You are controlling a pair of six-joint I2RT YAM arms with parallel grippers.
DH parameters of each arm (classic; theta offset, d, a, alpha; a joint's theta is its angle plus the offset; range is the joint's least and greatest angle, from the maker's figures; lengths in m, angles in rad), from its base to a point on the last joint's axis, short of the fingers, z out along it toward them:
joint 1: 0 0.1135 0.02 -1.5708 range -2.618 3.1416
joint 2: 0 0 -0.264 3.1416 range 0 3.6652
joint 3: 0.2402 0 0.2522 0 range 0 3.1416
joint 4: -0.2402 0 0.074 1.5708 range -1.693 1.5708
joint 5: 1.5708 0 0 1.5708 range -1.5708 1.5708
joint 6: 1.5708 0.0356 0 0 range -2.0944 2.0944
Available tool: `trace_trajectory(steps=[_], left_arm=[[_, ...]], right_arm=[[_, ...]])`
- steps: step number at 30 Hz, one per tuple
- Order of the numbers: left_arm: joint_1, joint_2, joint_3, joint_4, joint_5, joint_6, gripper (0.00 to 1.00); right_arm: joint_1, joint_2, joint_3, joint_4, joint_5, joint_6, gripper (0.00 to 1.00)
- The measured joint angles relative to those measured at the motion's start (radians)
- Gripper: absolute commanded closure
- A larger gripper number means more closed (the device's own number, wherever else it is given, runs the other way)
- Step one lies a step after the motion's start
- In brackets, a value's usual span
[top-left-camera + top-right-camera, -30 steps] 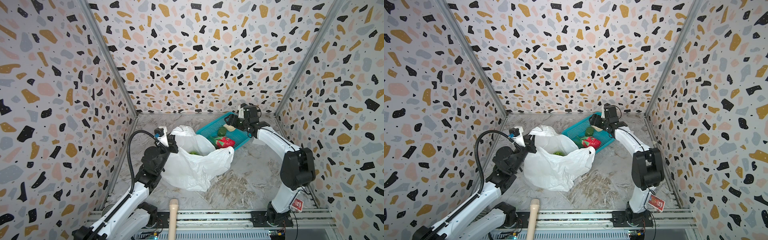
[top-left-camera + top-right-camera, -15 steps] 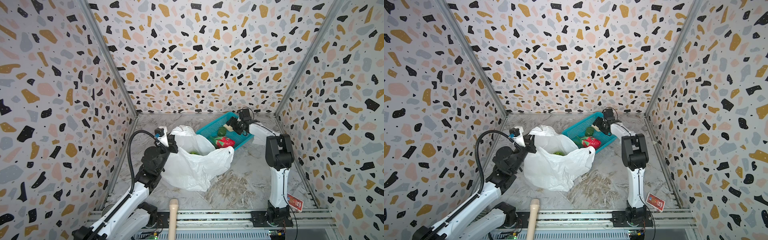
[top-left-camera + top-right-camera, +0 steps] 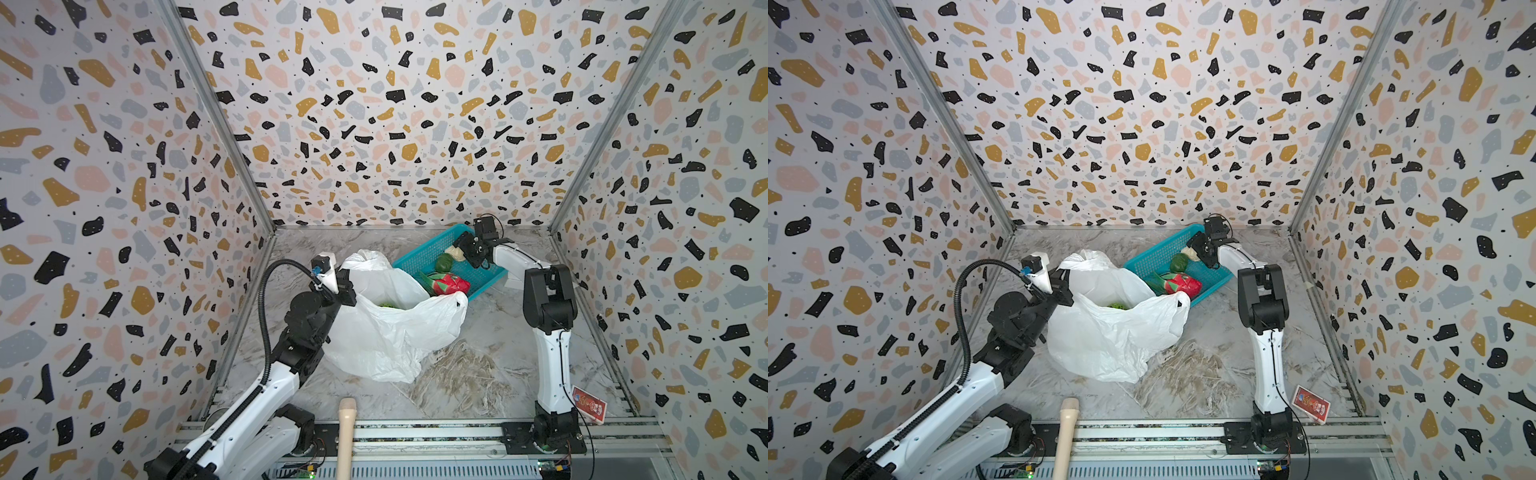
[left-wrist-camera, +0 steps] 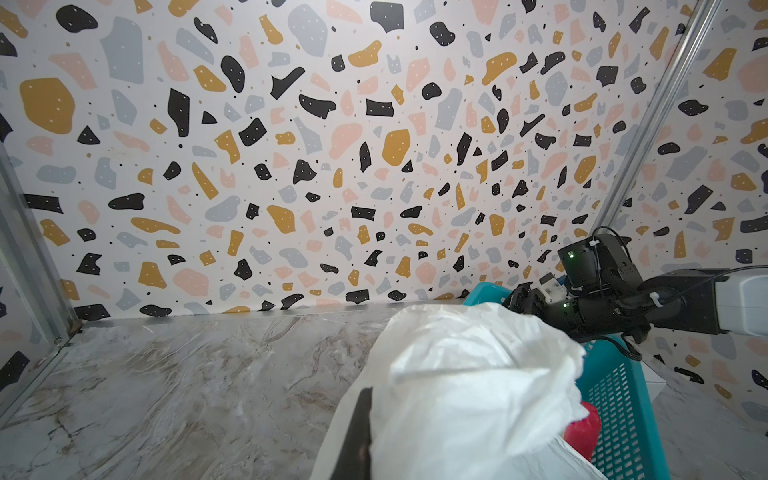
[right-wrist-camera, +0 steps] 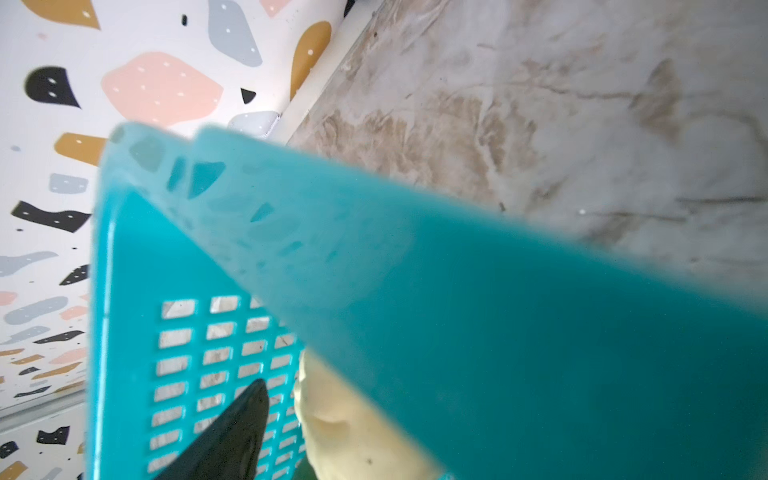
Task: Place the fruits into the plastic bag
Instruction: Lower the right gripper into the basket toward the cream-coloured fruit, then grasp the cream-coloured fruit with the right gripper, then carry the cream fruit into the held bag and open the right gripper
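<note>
Fruits (image 3: 1177,284) left in the far teal basket (image 3: 419,255): dragon fruit (image 3: 451,282), green ball (image 3: 444,262), cream piece (image 3: 455,252). One green thing (image 3: 386,304) is inside the plastic bag (image 3: 386,336), rim pinched by left gripper (image 3: 345,286); right gripper (image 3: 468,251) open beside cream piece.

The bag (image 3: 390,332) stands on the desk (image 3: 478,374), with a fruit (image 3: 388,304) inside it. The basket (image 3: 417,258) lies just behind the bag, to its right. In the basket, the dragon fruit (image 3: 448,284) lies nearest the bag, the round fruit (image 3: 444,262) farther back, the lumpy piece (image 3: 455,252) farthest, beside the right hand (image 3: 466,248). The left hand (image 3: 345,286) is at the bag's left edge.
</note>
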Motion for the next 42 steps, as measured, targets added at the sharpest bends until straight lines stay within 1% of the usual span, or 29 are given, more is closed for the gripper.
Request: trace_trajectory(steps=[4,6,8,9,11,16,19,22,27,30,32,35,42], left_arm=[[0.0,0.012,0.0,0.0,0.0,0.0,1.0],[0.0,0.013,0.0,0.0,0.0,0.0,1.0],[0.0,0.013,0.0,0.0,0.0,0.001,1.0],[0.0,0.013,0.0,0.0,0.0,0.001,1.0],[0.0,0.013,0.0,0.0,0.0,0.001,1.0],[0.0,0.013,0.0,0.0,0.0,0.0,1.0],[0.0,0.007,0.0,0.0,0.0,0.0,1.0],[0.0,-0.006,0.0,-0.001,0.0,0.0,1.0],[0.0,-0.029,0.0,0.0,0.003,-0.008,1.0],[0.0,-0.033,0.0,0.0,0.004,-0.024,1.0],[0.0,-0.033,0.0,0.0,0.005,-0.034,1.0],[0.0,-0.033,0.0,0.0,0.007,-0.05,1.0],[0.0,-0.034,0.0,0.0,0.014,-0.059,1.0]], right_arm=[[-0.009,0.027,0.013,0.027,-0.003,0.018,0.36],[-0.009,0.029,0.013,0.032,-0.005,0.019,0.5],[-0.008,0.027,0.007,0.041,-0.007,0.016,0.6],[-0.008,0.021,-0.004,0.053,-0.008,0.013,0.63],[-0.01,0.008,-0.032,0.078,-0.01,0.008,0.66],[-0.012,-0.061,-0.128,0.108,-0.044,-0.017,0.67],[-0.01,-0.145,-0.206,0.13,-0.088,-0.041,0.67],[-0.01,-0.269,-0.285,0.157,-0.134,-0.066,0.67],[0.0,-0.525,-0.424,0.248,-0.213,-0.107,0.67],[0.025,-0.66,-0.5,0.273,-0.251,-0.155,0.66],[0.061,-0.724,-0.541,0.271,-0.281,-0.202,0.66],[0.132,-0.768,-0.574,0.233,-0.314,-0.288,0.65],[0.323,-0.775,-0.587,0.094,-0.344,-0.505,0.65]])
